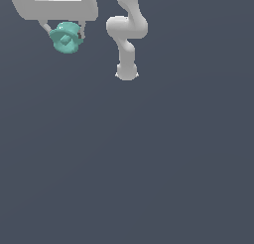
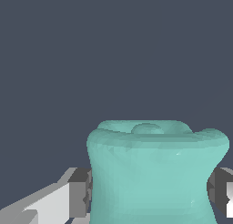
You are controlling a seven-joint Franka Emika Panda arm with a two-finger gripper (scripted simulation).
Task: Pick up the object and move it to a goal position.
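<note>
Teal object (image 1: pixel 66 37) sits way up in the exterior view's top left corner, tucked right under the white pincer (image 1: pixel 63 33), whose wide body runs off the top edge of the picture. The thin fingers come down on either side of the piece, which is why it sits there with nothing under it that I can see, just the flat grey-blue backdrop. No desk edge or shadow shows, so I can't say how high it is, but it looks carried rather than resting. The rest of the arm (image 1: pixel 127 34) snakes down just to the right of it, well apart from the object. No goal marker is visible anywhere, so how far along the move is, I honestly can't tell.

Wrist view makes the grip a lot clearer. The object (image 2: pixel 157 173) fills the lower middle of the picture, waisted in the middle with the bumpy flanged rim at the far end. One dark finger pad (image 2: pixel 81 191) presses on one side and another pad (image 2: pixel 218 186) on the opposite side, both touching at the narrow waist. So the pincer (image 2: pixel 150 191) is clamped on the object, and grabbing the waist probably keeps it from slipping out.
</note>
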